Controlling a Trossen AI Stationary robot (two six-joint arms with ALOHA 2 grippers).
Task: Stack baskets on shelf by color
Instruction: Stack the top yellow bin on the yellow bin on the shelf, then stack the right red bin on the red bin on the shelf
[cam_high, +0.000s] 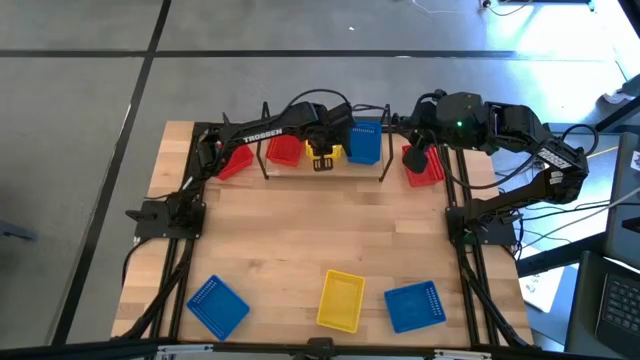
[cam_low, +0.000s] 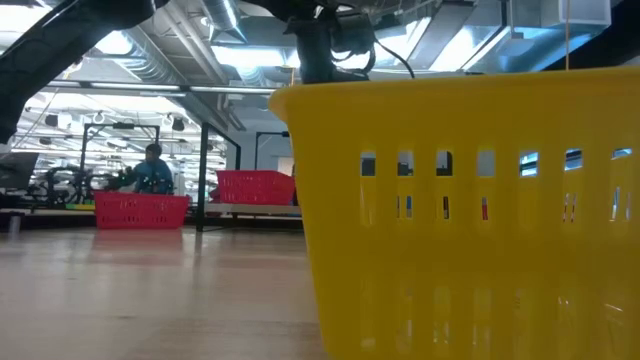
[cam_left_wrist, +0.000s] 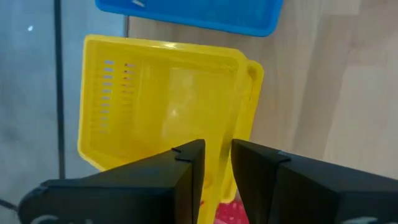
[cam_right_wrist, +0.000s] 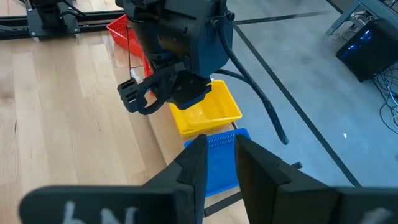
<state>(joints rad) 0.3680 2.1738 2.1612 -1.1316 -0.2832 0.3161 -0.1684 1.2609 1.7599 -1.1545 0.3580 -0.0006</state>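
Note:
My left gripper (cam_high: 322, 158) is over the shelf (cam_high: 385, 160) at the table's far edge, shut on a yellow basket (cam_left_wrist: 161, 99), which also shows in the right wrist view (cam_right_wrist: 205, 112). On the shelf, a red basket (cam_high: 285, 150) stands to its left and a blue basket (cam_high: 363, 143) to its right. My right gripper (cam_high: 415, 158) hovers over another red basket (cam_high: 428, 168) on the table right of the shelf. Its fingers (cam_right_wrist: 219, 155) are a narrow gap apart and hold nothing. A third red basket (cam_high: 235, 160) lies left of the shelf. My left gripper has the yellow basket by one side wall at its rim (cam_left_wrist: 222, 155), one finger inside the basket and one outside. The fingers come from above, pointing down. The basket stays open side up, a little askew to the blue basket. I cannot tell whether its bottom rests on the shelf.
Near the table's front edge lie a blue basket (cam_high: 218, 305), a yellow basket (cam_high: 340, 300), which fills the right half of the low view (cam_low: 470, 210), and another blue basket (cam_high: 415, 305). The wooden tabletop (cam_high: 330, 225) between them and the shelf is bare. A person (cam_low: 150, 172) shows far off in the room.

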